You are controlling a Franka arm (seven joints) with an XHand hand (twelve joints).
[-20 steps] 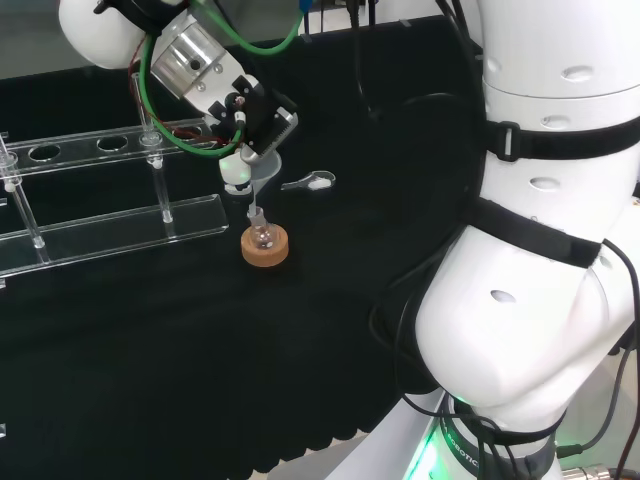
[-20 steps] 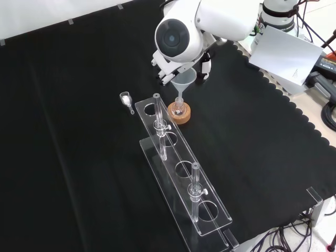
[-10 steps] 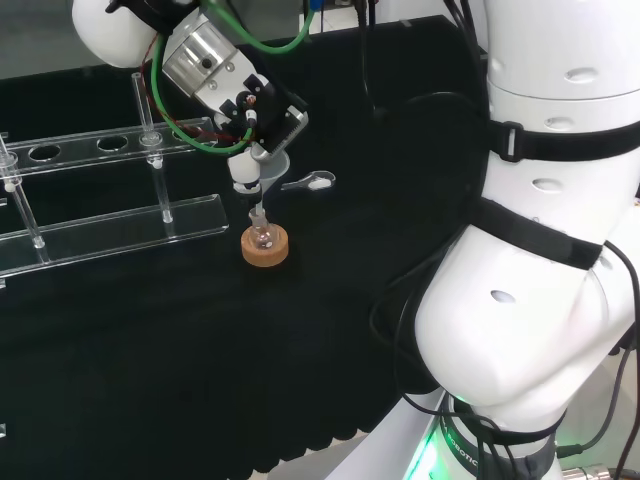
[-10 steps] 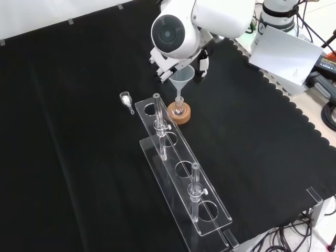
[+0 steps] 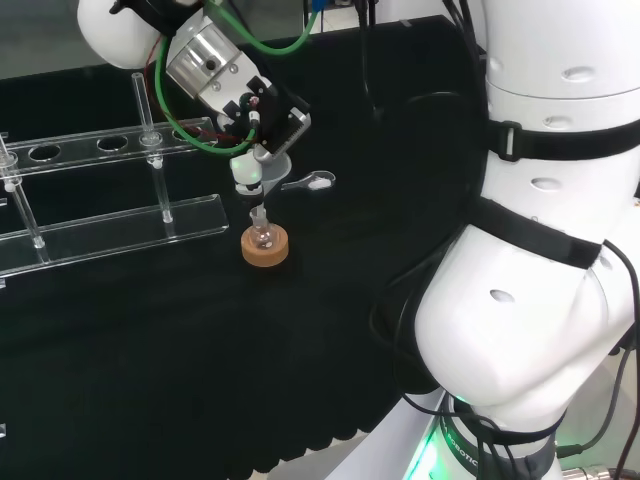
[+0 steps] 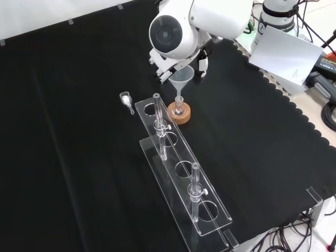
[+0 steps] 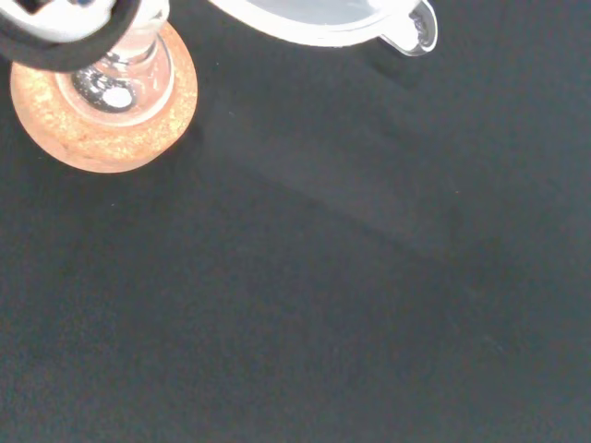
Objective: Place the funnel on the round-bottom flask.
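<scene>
The clear funnel [image 5: 268, 172] [image 6: 182, 79] hangs upright over the small round-bottom flask [image 5: 262, 236] [image 6: 179, 108], which sits in a cork ring [image 5: 265, 250] [image 6: 180, 115] [image 7: 102, 101]. The hand [image 5: 262, 112] [image 6: 201, 59] is shut on the funnel's cone, with fingers on either side of it. In both the head and front views the funnel's stem points straight down and reaches the flask's neck; I cannot tell how far it is inside. The wrist view looks past the funnel's rim [image 7: 314, 20] down on the flask [image 7: 118, 81].
A small clear scoop [image 5: 310, 182] [image 6: 126, 98] [image 7: 416, 28] holding something white lies on the cloth near the flask. A long clear tube rack [image 5: 110, 215] [image 6: 181, 168] with upright tubes stands close beside the cork ring. The arm's white links [image 5: 540, 250] rise at the head view's right.
The hand has shifted a little to the right in the head view, carrying the funnel with it, so the stem now stands in line over the flask's neck. The flask and ring have not moved.
</scene>
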